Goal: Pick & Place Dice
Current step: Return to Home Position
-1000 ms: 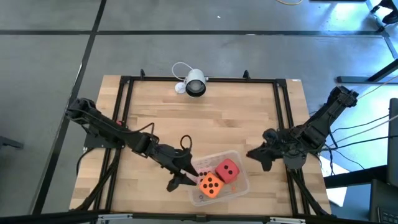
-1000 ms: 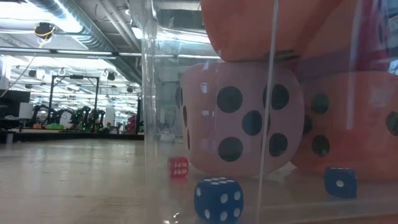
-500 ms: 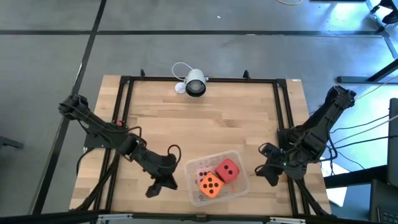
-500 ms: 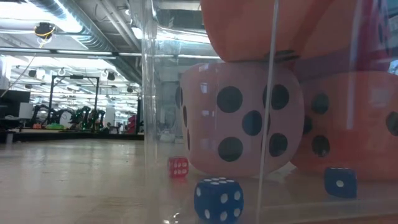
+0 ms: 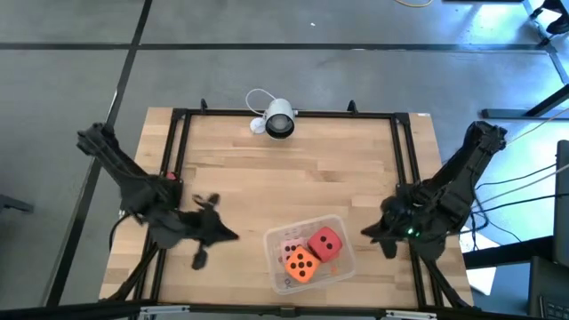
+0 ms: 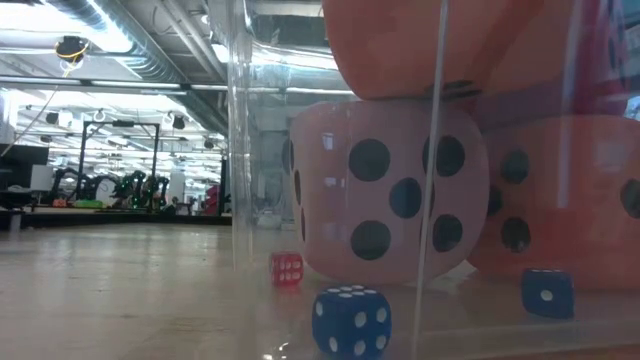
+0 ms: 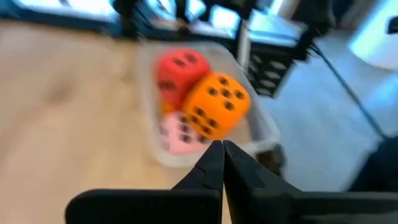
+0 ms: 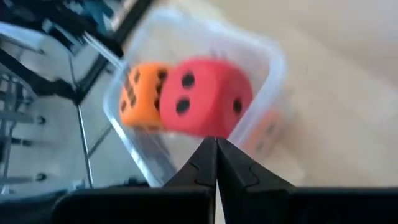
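Flanking the tub (image 5: 281, 283), left gripper (image 7: 222, 148) and right gripper (image 8: 216, 143) have fingers pressed together, empty — a low swing could spill the dice (image 5: 302, 263).

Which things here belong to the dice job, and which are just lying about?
Job: orange die, red die, pink die in the clear tub; small blue dice; small red die; left gripper, right gripper either side of it.
Lying about: white camera at the far edge of the table.

Red die (image 5: 326, 242), orange die (image 5: 302, 263) and pale pink die (image 5: 289, 245) (dark pips) lie piled together in the clear tub (image 5: 281, 284).
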Controlling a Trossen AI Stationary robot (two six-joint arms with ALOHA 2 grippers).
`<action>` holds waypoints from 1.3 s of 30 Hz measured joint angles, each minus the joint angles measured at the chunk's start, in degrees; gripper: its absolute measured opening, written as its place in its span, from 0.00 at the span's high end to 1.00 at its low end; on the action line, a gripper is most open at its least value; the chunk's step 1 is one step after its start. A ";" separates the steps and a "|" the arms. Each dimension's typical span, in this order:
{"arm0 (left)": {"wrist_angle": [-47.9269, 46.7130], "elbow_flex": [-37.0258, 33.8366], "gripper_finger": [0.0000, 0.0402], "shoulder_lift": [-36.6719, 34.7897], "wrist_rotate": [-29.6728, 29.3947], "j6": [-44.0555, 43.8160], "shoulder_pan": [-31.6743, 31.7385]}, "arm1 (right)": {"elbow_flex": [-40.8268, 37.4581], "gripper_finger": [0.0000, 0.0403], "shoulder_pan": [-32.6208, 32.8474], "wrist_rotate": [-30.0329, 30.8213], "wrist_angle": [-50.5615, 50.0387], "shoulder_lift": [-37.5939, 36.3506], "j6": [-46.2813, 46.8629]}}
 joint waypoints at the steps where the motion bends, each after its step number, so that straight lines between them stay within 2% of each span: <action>1: -1.18 0.00 1.00 -1.57 -3.52 0.49 -1.27 | 0.00 0.99 0.26 1.73 -0.87 -1.47 -0.60; 3: -3.31 0.00 1.00 -4.87 -8.18 1.00 -3.22 | 0.00 0.99 0.29 4.58 -2.44 -4.97 -2.49; 6: -7.01 0.00 1.00 -9.51 -10.78 0.25 -3.81 | 0.00 0.99 -0.02 8.20 -5.76 -11.02 -5.80; 9: -9.80 -0.01 1.00 -13.37 -12.92 1.02 -2.37 | 0.00 0.99 -0.64 11.60 -7.21 -17.55 -10.70; 12: -7.22 -1.41 1.00 -17.26 -13.08 5.49 1.36 | 0.02 0.99 -1.98 13.48 -4.79 -22.64 -19.00; 16: 3.08 -7.45 1.00 -22.69 -5.90 12.03 10.51 | 0.06 0.99 -5.28 13.02 5.91 -27.67 -36.94; 18: 8.96 -11.74 1.00 -25.10 0.12 13.84 15.94 | 0.12 0.99 -7.67 10.79 11.77 -28.63 -45.54; 20: 14.45 -16.26 1.00 -26.95 6.14 14.40 22.04 | 0.01 0.99 -10.23 7.26 14.15 -28.95 -49.50; 24: 22.10 -24.45 1.00 -28.80 18.27 10.42 33.92 | 0.00 0.99 -15.74 3.30 10.35 -28.97 -48.15; 28: 28.68 -28.39 0.99 -28.71 28.15 8.85 41.69 | -0.06 0.99 -19.98 0.62 7.46 -28.89 -44.25; 33: 26.88 -28.71 0.99 -28.82 32.84 10.65 47.60 | -1.76 0.99 -23.36 -1.50 8.21 -28.80 -44.09; 39: 20.18 -28.79 0.99 -29.01 34.55 14.47 51.64 | -8.89 0.99 -26.87 -1.65 11.38 -29.60 -40.46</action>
